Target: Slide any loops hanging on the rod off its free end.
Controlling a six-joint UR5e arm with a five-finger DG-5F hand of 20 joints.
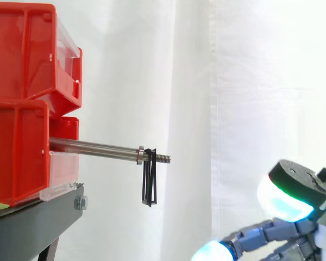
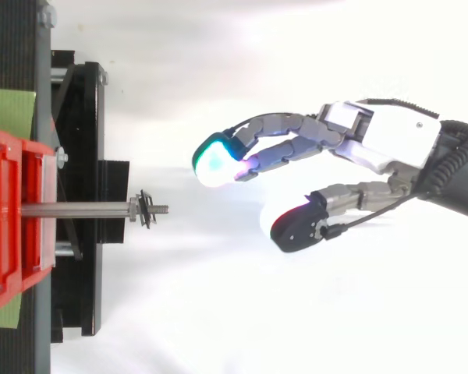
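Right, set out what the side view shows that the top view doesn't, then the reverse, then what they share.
Side view: the thin black loops hang straight down from the steel rod, just outside its collar, and one red plastic bin sits stacked on another. Top view: the robot's hand with its white palm, fingers relaxed, holding nothing, the rod's line pointing into the gap between them and the thumb. Both: rod, loops near its threaded free end, and the hand away to the right, touching neither.
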